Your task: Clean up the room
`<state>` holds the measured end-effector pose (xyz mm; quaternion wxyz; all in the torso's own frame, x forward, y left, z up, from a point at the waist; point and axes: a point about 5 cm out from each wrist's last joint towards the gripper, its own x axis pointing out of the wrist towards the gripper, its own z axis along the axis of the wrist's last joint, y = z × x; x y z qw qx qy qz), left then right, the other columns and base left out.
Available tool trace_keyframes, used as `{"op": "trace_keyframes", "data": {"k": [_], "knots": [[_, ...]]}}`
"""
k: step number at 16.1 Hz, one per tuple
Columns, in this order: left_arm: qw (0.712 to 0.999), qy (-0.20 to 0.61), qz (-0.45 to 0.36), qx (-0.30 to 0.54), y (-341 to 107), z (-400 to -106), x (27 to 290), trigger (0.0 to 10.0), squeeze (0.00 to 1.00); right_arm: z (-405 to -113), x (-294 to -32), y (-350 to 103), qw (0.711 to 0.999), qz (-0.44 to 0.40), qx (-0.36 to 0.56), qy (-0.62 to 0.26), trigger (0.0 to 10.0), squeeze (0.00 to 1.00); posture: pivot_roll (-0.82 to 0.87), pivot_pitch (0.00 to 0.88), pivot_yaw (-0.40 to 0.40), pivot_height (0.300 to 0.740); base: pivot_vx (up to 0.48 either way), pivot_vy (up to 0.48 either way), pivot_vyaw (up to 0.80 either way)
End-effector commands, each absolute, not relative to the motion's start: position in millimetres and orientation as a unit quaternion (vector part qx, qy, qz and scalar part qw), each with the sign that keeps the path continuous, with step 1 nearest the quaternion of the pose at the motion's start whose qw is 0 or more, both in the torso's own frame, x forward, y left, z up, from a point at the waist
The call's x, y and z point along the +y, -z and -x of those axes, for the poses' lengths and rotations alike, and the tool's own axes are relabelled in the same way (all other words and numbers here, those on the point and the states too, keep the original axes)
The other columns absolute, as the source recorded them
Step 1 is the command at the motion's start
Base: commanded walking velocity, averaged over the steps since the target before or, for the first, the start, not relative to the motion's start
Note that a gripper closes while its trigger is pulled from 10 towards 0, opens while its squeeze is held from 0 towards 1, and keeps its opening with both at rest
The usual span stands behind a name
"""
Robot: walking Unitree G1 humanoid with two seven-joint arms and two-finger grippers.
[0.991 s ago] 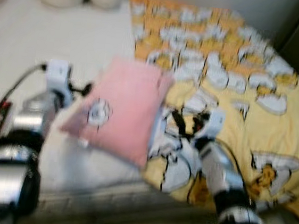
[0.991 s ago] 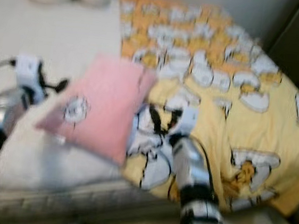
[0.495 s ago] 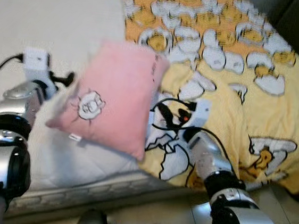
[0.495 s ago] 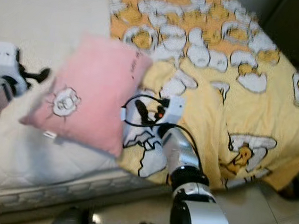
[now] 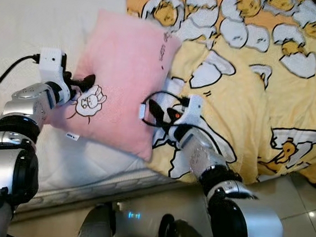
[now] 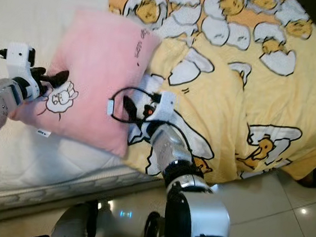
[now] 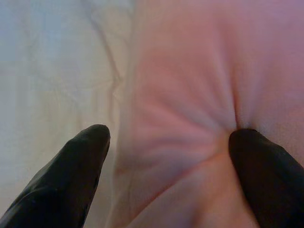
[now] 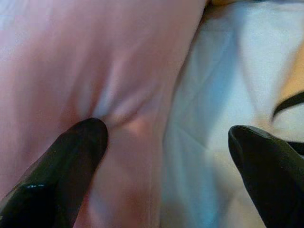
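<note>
The pink pillow (image 5: 123, 81) lies on the bed (image 5: 38, 21), overlapping the yellow duvet (image 5: 263, 90). Left end effector (image 5: 80, 82) and right end effector (image 5: 154, 113) each have fingers spread, 1 fingertip apparently pressing into opposite pillow edges

1. The pink pillow (image 5: 125, 81), centre left of the frame, is soft, matt, fuzzy cloth.
2. The yellow blanket (image 5: 263, 90) at right is smooth printed cloth.
3. The floor (image 5: 301, 207), lower right, is glossy tile.
4. The arms are shiny silver metal.
</note>
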<state>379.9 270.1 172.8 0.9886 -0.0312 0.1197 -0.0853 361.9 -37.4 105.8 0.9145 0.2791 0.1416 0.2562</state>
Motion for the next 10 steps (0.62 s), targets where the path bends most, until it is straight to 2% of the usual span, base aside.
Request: {"op": "trace_keyframes", "data": {"k": [1,3,6,10], "knots": [[0.984,0.113,0.034,0.134,-167,-377,267,10.0,0.00,-358,-17,-111,0.903,-0.288,0.140,-0.286,10.0,0.00,0.06,0.360,-0.058,0.740,0.000,0.000,0.00],[0.969,0.211,0.036,0.124,-174,-367,262,10.0,0.00,-358,-4,-119,0.898,-0.289,0.134,-0.305,10.0,0.00,0.08,0.365,-0.068,0.740,0.000,0.000,0.00],[0.949,0.285,0.041,0.128,-169,-352,249,10.0,0.00,-358,1,-121,0.896,-0.290,0.134,-0.307,10.0,0.00,0.09,0.368,-0.078,0.740,0.000,0.000,0.00],[0.939,0.306,0.047,0.152,-151,-332,238,10.0,0.00,-366,14,-156,0.876,-0.320,0.083,-0.350,10.0,0.00,0.10,0.361,-0.095,0.740,0.000,0.000,0.00]]}}
